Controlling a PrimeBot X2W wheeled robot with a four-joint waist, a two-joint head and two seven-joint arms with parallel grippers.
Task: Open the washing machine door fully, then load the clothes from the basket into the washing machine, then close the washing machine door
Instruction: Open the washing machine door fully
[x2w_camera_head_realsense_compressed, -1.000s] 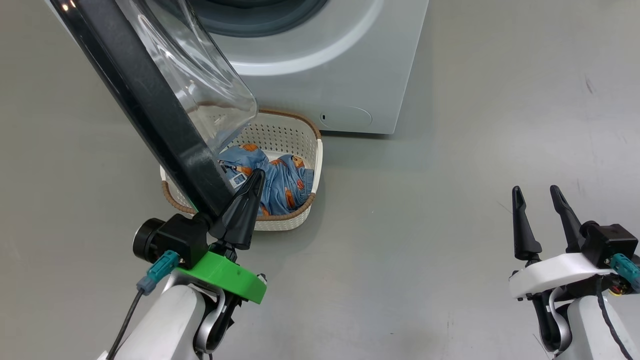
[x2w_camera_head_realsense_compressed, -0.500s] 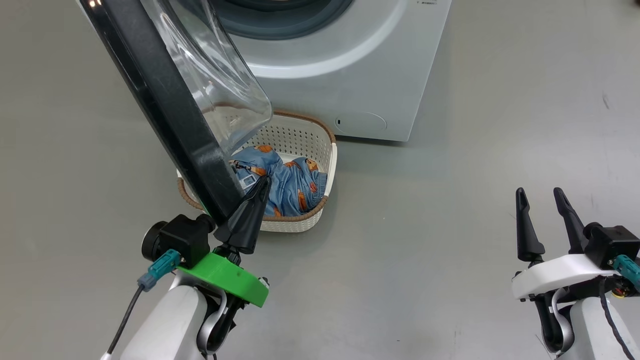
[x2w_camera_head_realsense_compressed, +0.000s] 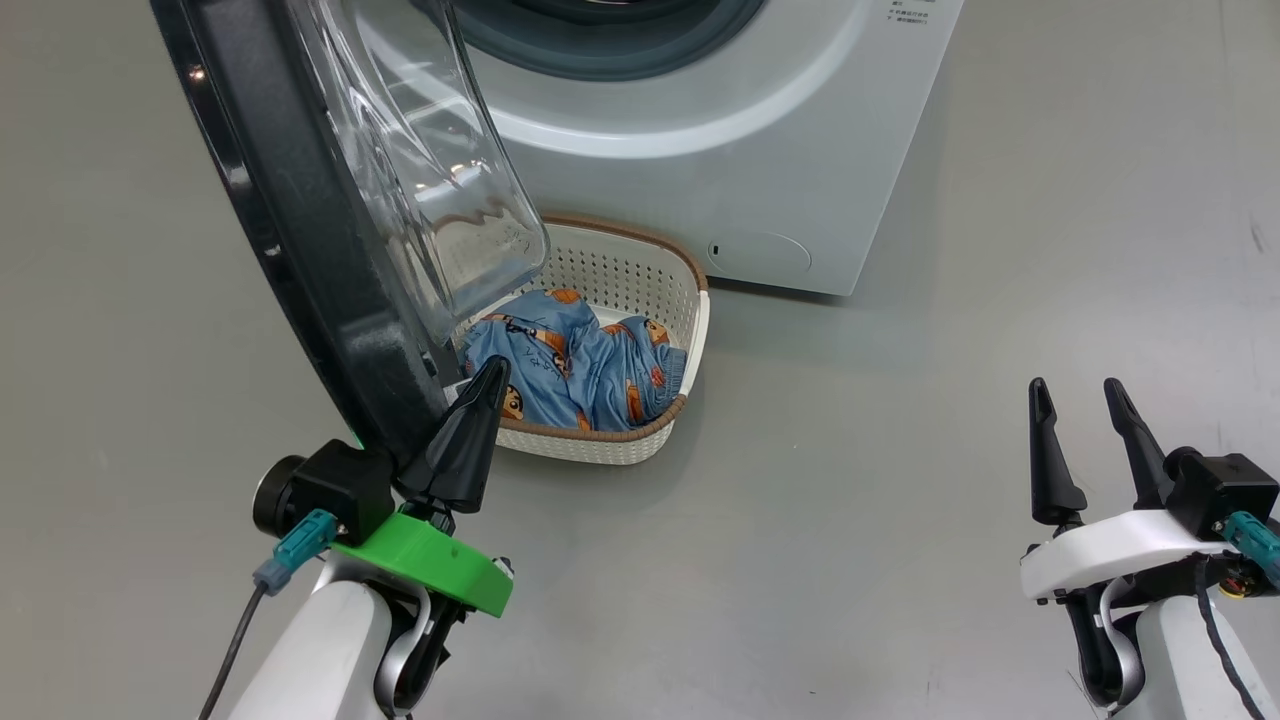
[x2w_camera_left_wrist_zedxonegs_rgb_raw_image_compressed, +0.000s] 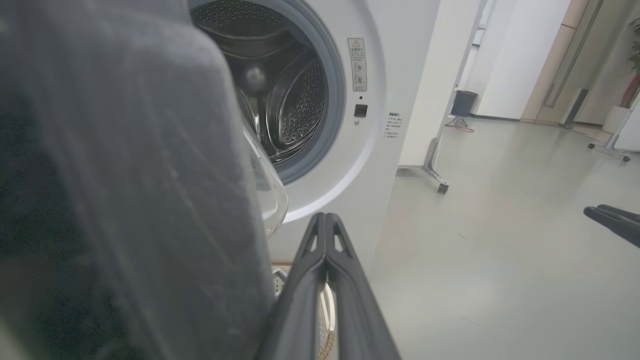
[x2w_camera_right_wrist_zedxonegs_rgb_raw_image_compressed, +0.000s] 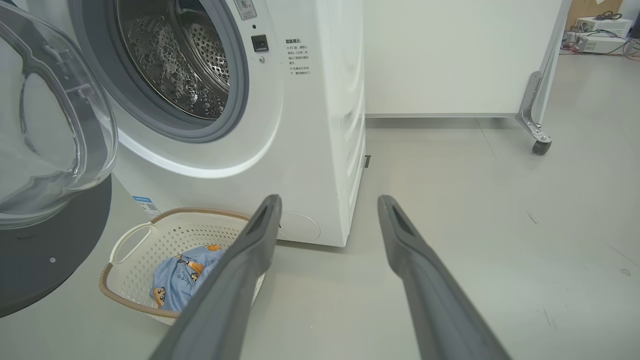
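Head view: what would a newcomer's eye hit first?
The large round door with glossy black rim and clear glass bowl stands open at upper left, with the shut left gripper at its lower edge. Just right of it, light blue cartoon-print clothes lie in the cream perforated basket before the white washing machine.

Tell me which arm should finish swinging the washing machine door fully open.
Left. The left gripper, shut, sits right against the lower edge of the washing machine door, so it can likely push it wider. The right gripper hangs open over the floor, well away from the door.
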